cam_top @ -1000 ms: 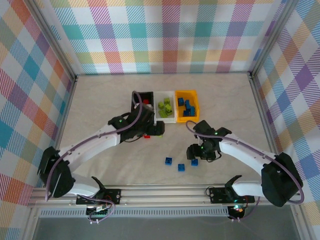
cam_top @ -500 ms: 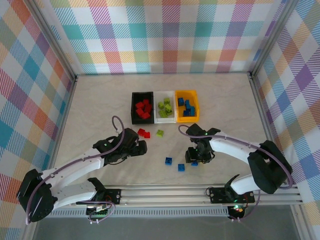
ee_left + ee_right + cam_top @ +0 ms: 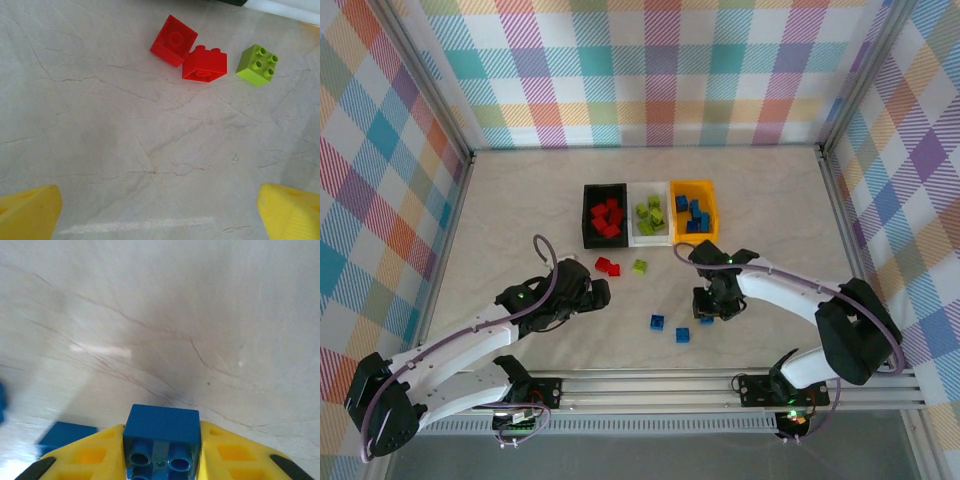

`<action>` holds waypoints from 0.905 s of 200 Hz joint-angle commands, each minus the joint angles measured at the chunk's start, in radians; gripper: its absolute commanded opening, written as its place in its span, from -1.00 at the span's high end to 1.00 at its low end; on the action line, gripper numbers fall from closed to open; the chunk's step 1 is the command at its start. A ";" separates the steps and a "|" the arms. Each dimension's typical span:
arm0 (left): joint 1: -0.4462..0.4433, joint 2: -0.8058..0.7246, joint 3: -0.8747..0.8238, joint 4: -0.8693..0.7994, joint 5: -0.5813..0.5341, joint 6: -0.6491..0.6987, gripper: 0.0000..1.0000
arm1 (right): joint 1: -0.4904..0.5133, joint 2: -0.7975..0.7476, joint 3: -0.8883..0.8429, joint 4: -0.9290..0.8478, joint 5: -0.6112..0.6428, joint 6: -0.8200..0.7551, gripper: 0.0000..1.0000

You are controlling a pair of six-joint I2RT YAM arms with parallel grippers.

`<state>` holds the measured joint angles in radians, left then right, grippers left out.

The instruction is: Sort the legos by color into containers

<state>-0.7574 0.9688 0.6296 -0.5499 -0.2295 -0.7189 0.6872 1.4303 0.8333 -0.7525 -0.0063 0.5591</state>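
The right pincer (image 3: 708,312), seen from above, points down at the table (image 3: 520,220) near the middle right, with a blue lego (image 3: 706,320) at its tip; from this height I cannot tell how its jaws stand. The left pincer (image 3: 600,292) hangs over bare tabletop left of centre, just short of two red legos (image 3: 608,266) that lie touching each other, with a lime green lego (image 3: 640,266) close beside them. Two loose blue legos (image 3: 658,322) (image 3: 682,334) lie between the two arms. Behind them the black bin (image 3: 588,215), the white bin (image 3: 650,240) and the yellow-orange bin (image 3: 712,215) stand side by side in a row, touching, holding red, green and blue bricks in turn. On the left wrist camera the left pincer's yellow fingertips (image 3: 27,215) sit in the bottom corners, spread wide apart with nothing between them; ahead lie the two red legos (image 3: 174,40) (image 3: 204,63), one tipped against the other, and the lime green lego (image 3: 257,64) just to their right, studs up. On the right wrist camera the right pincer is clamped on the blue lego (image 3: 161,437), its yellow pads (image 3: 90,455) pressed to both sides and the brick's studded top turned to the lens. Another blue lego (image 3: 65,437) shows blurred on the table at lower left.
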 commanded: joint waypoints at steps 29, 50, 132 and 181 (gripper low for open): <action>0.017 0.017 -0.004 -0.012 0.017 0.010 -1.00 | -0.139 0.083 0.323 0.041 0.092 -0.126 0.38; 0.022 0.022 0.002 -0.010 0.032 0.017 -1.00 | -0.205 0.204 0.478 0.083 0.112 -0.136 0.36; 0.033 0.004 0.019 -0.037 0.055 0.026 -1.00 | -0.286 0.653 0.969 0.017 0.079 -0.125 0.25; 0.043 0.004 0.023 -0.038 0.074 0.041 -1.00 | -0.282 0.585 0.953 0.016 0.056 -0.122 -0.25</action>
<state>-0.7277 0.9840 0.6308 -0.5659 -0.1734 -0.7055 0.3988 2.0926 1.7741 -0.7059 0.0704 0.4404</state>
